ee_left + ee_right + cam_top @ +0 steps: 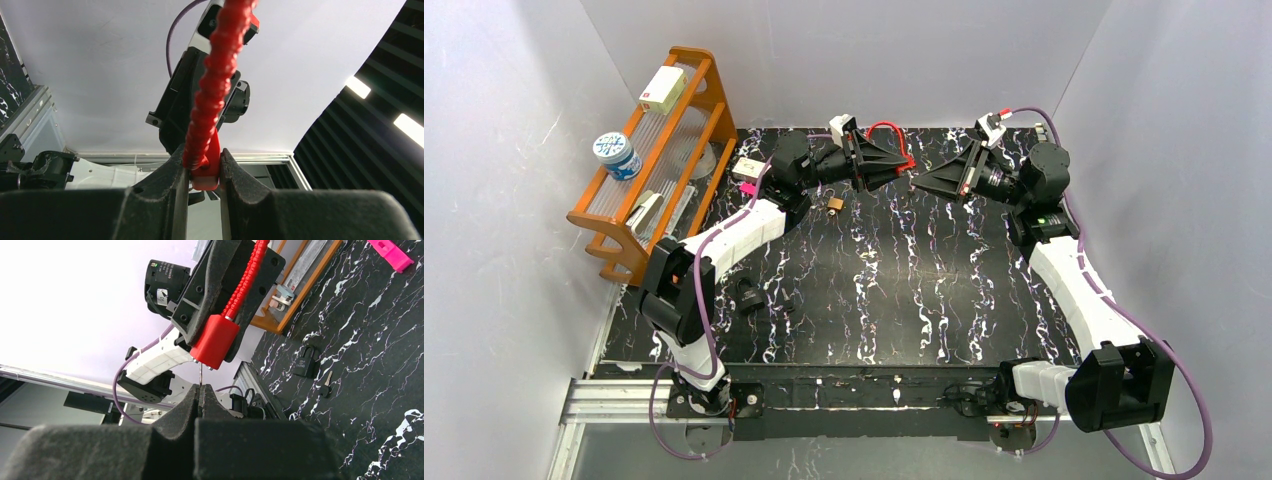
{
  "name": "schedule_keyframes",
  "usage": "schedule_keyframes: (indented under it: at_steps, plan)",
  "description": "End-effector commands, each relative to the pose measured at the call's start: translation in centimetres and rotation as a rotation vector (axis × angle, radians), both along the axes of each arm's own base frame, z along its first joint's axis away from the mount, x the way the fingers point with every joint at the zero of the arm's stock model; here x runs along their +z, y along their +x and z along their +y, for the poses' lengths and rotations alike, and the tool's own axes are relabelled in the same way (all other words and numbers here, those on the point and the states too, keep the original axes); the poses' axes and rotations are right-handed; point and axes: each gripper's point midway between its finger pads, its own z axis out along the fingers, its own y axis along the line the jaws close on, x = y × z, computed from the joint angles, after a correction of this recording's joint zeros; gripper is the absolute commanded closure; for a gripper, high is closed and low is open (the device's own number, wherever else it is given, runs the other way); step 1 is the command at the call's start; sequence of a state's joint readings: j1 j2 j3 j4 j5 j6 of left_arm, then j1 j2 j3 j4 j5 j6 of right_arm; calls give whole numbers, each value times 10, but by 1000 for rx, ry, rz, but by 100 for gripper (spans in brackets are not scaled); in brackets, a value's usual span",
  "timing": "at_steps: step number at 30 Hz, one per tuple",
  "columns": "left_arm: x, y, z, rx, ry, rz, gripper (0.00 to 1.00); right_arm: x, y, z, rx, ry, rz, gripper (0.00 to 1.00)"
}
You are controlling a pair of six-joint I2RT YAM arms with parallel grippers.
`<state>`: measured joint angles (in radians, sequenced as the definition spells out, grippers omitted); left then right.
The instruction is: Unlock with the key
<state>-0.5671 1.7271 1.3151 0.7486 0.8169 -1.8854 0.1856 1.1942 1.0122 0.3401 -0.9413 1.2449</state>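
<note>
Aloft, left gripper (204, 166) clamped on red cable lock (215, 85), right gripper (201, 389) pinched on key (200, 375), tip at lock body's end

site: I am watching a robotics lab test cell | walls: white panels (504, 150) are boxing in a black marbled tabletop (944, 300) | rig: left arm (724, 235) and right arm (1079, 285) are sitting by an aluminium extrusion frame (594, 400) | props: a wooden rack (679, 140) is standing left | overhead: strip lights (358, 87) are glowing in a dark slatted ceiling (390, 165)
</note>
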Motion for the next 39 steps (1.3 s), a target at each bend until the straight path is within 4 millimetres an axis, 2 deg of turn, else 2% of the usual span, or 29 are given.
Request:
schedule_keyframes:
  at_steps: [1, 7, 15, 24, 32, 39]
  plan:
    - [22, -16, 3, -14, -41, -78, 100, 22, 0, 1, -2, 9, -79, 99]
    - [35, -19, 2, 3, -67, -129, 100, 21, 1, 3, -3, 5, -72, 99]
    - [36, -25, 1, 1, -75, -146, 100, 21, 5, 4, -22, 1, -61, 99]
    - [49, -37, 5, 2, -81, -329, 100, 11, 8, 2, -53, -11, 5, 99]
    - [46, -45, 9, 8, -69, -393, 100, 17, 14, 2, -68, -1, 41, 99]
    - [46, -46, 10, 45, -69, -399, 100, 9, 23, 3, -89, 15, 123, 99]
